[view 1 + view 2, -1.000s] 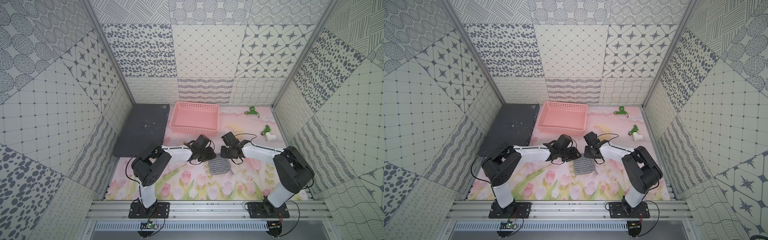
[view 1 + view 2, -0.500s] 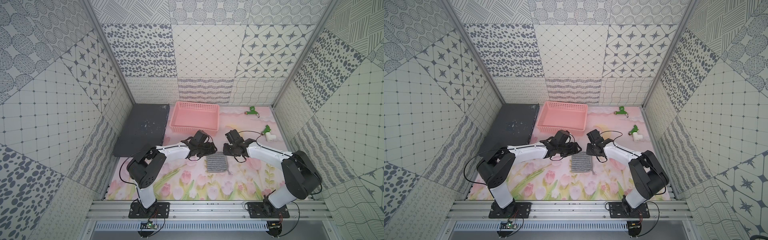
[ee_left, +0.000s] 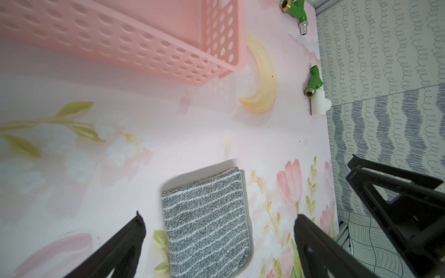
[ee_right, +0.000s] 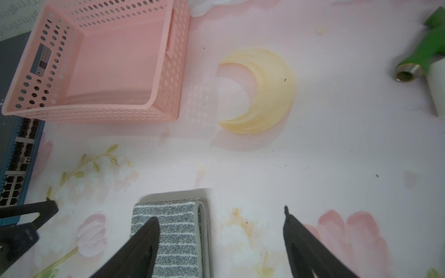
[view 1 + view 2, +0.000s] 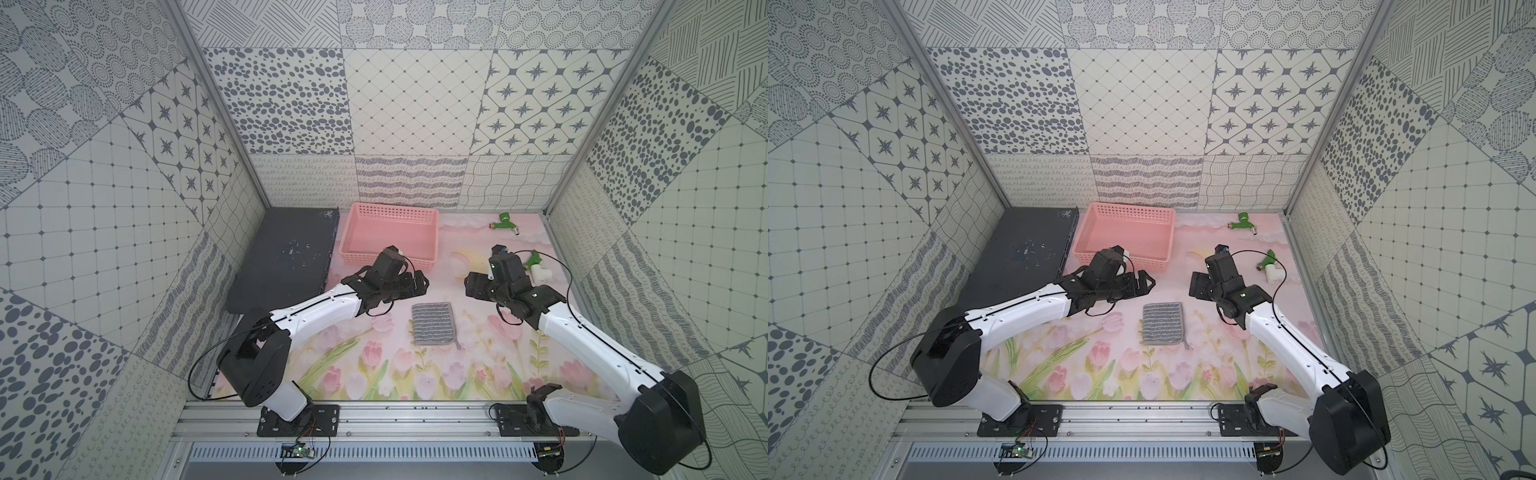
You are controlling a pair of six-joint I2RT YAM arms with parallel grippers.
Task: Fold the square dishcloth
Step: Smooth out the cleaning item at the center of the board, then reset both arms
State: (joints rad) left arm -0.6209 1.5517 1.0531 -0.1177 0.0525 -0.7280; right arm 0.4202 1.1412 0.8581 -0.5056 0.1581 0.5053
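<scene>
Wrist views show left claw (image 3: 218, 215) and right claw (image 4: 221, 213) spread apart, neither touching the folded square dishcloth (image 3: 204, 223).

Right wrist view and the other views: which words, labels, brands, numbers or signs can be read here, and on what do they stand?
No text can be read in any view.
Label at the basket wall: too blurred to read.
Switch: no legible print by its ports.
Dishcloth: stripes only, no print.
</scene>
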